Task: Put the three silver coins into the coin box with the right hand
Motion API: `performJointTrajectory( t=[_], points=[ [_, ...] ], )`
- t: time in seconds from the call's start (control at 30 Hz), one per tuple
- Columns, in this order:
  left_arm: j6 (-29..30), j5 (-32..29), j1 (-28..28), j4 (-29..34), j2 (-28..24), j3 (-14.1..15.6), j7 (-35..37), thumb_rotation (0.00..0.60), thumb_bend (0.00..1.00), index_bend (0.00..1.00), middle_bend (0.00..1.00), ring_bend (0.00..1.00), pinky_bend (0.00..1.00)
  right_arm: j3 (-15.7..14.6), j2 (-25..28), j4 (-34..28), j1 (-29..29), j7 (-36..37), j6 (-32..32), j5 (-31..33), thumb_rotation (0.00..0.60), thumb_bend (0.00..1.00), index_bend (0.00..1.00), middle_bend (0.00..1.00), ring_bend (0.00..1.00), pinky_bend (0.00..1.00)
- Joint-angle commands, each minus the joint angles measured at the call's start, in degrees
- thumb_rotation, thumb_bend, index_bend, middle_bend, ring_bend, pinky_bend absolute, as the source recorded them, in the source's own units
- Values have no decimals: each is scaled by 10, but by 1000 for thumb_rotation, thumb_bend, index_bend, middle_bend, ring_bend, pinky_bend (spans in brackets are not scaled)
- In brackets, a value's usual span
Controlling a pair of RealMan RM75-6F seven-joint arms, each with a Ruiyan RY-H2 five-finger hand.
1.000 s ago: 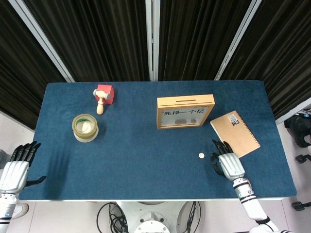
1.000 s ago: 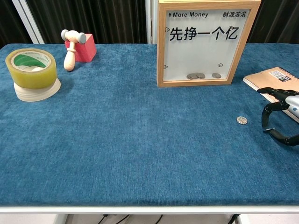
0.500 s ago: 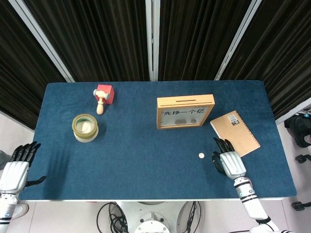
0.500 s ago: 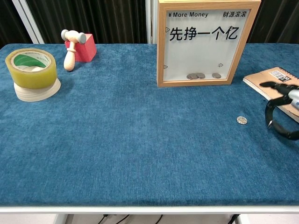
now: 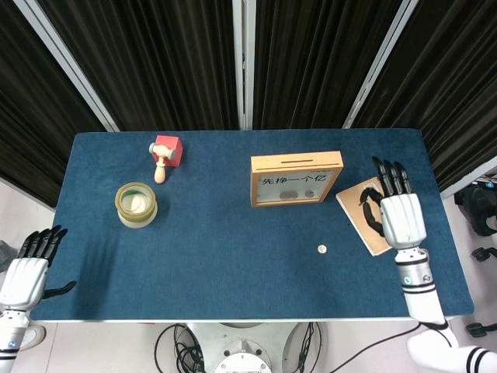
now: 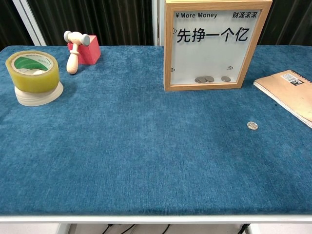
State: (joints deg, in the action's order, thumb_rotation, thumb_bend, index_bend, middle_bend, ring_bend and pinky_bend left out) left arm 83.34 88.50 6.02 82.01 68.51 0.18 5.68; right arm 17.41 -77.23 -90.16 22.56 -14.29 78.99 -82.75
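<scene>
One silver coin (image 5: 321,249) (image 6: 252,126) lies flat on the blue cloth, in front of the wooden coin box (image 5: 296,178) (image 6: 216,43). The box stands upright with its slot on top, and three coins (image 6: 209,79) rest behind its clear front. My right hand (image 5: 398,210) hovers open with fingers spread over the brown notebook, well to the right of the coin and holding nothing. It is out of the chest view. My left hand (image 5: 29,266) hangs open off the table's front left corner.
A brown spiral notebook (image 5: 363,216) (image 6: 290,90) lies right of the box. A yellow tape roll (image 5: 136,203) (image 6: 33,75) sits at the left, with a red block (image 5: 168,148) and a small wooden hammer (image 5: 161,164) behind it.
My right hand rose from the cloth beside the coin and moved back and right, over the notebook, leaving the chest view. The coin stayed put. The left hand did not move.
</scene>
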Motion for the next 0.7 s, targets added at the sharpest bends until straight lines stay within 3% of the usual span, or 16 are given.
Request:
performJointTrajectory(
  t=[0.03,0.23,0.43,0.6,0.63,0.7],
  points=[
    [4,3,-1,5,-3,0,-1,600,0,60,8,0,0,60,24,-35,62,-69,-53,67,600,473,662,0,0,0],
    [9,7,-3,14,-9,2,-1,600,0,60,8,0,0,112,20,-26,148,-158,-136,184,600,475,674,10,0,0],
    [16,9,-6,17,-13,2,2,600,0,60,8,0,0,129,6,-38,209,-220,-187,333,600,475,677,9,0,0],
    [14,8,-6,14,-14,3,5,600,0,60,8,0,0,117,-13,-38,236,-253,-158,364,600,474,677,16,0,0],
    [13,8,-6,13,-14,3,7,600,0,60,8,0,0,152,4,-21,268,-263,-161,364,600,475,678,16,0,0],
    [13,7,-6,11,-14,3,9,600,0,60,8,0,0,103,-17,-26,252,-267,-159,376,600,474,678,16,0,0]
  ],
)
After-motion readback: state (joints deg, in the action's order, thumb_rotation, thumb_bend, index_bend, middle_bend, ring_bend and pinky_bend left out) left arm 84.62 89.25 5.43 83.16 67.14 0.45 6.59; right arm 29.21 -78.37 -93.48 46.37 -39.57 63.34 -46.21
